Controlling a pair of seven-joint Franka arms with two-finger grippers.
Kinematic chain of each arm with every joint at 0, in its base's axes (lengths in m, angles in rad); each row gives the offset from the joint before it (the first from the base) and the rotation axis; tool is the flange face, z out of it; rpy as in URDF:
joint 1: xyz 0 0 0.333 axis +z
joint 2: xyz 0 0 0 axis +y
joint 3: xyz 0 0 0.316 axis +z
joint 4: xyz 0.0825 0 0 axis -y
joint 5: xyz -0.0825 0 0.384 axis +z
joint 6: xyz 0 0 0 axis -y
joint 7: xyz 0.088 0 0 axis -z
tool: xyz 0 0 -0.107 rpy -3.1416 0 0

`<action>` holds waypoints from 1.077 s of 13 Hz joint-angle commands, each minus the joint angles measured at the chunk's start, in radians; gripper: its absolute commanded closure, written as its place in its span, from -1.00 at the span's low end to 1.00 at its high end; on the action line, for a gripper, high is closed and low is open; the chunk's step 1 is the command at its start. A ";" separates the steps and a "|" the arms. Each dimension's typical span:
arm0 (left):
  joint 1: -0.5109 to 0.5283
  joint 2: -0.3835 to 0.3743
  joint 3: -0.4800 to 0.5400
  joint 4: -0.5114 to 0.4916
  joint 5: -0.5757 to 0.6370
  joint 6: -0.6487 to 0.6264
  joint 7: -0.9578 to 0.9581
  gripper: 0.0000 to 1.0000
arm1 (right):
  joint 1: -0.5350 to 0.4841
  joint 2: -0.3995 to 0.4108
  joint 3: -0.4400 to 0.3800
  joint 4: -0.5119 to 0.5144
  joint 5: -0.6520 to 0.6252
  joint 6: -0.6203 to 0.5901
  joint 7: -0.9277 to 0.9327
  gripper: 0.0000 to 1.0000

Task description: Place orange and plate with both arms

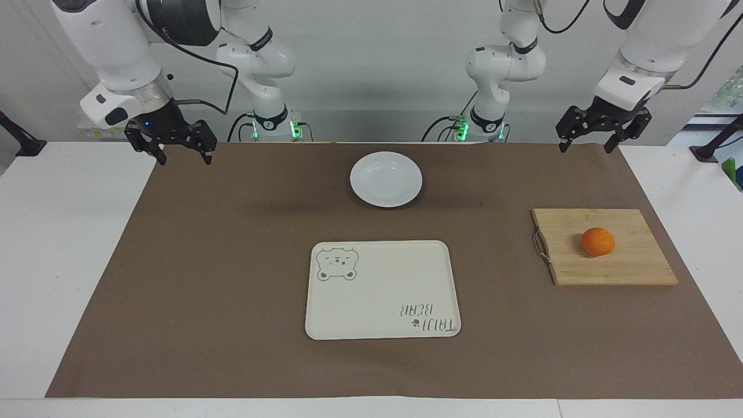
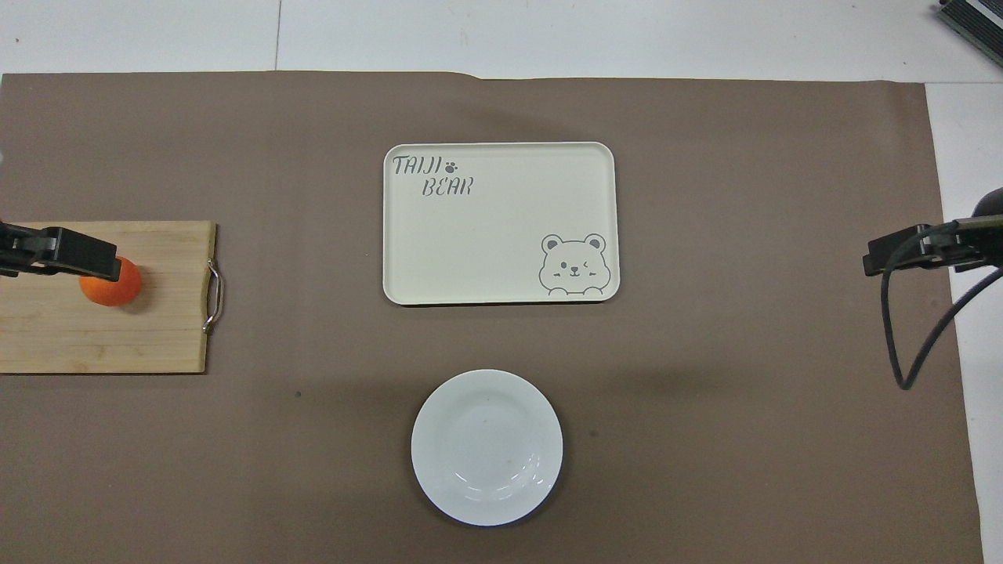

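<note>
A cream bear tray (image 1: pixel 382 290) and a wooden cutting board (image 1: pixel 627 264) lie on brown paper (image 1: pixel 232 261).

In the overhead view the left hand (image 2: pixel 59 252) enters from the picture's edge, so only one dark finger shows; the rest of it and its whole arm are cut off. That finger covers the upper part of the orange (image 2: pixel 112 287). The cutting board (image 2: pixel 157 329) under the orange runs off the same edge, its end toward the left arm's side unseen. The right hand (image 2: pixel 913 252) is likewise cut by the edge, showing only a dark tip and a looping cable (image 2: pixel 901 345). In the facing view both arms are cropped at the top, and the desk (image 1: pixel 52 232) runs past both sides.
</note>
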 commanded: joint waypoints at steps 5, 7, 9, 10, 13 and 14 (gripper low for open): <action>-0.002 -0.018 0.003 -0.023 -0.022 -0.004 0.000 -1.00 | -0.010 -0.008 0.007 -0.004 -0.002 0.001 0.025 -1.00; -0.002 -0.018 0.003 -0.021 -0.022 -0.004 0.000 -1.00 | -0.010 -0.008 0.007 -0.004 -0.002 0.001 0.025 -1.00; -0.002 -0.018 0.003 -0.021 -0.022 -0.005 0.001 -1.00 | -0.010 -0.008 0.007 -0.004 0.000 0.001 0.025 -1.00; -0.002 -0.018 0.003 -0.021 -0.022 -0.005 0.001 -1.00 | -0.010 -0.008 0.007 -0.004 -0.002 0.002 0.025 -1.00; -0.003 -0.018 0.003 -0.021 -0.024 0.001 -0.009 -1.00 | -0.010 -0.008 0.007 -0.004 -0.002 0.002 0.025 -1.00; -0.003 -0.018 0.003 -0.021 -0.024 0.001 -0.011 -1.00 | -0.010 -0.008 0.007 -0.004 -0.002 0.002 0.025 -1.00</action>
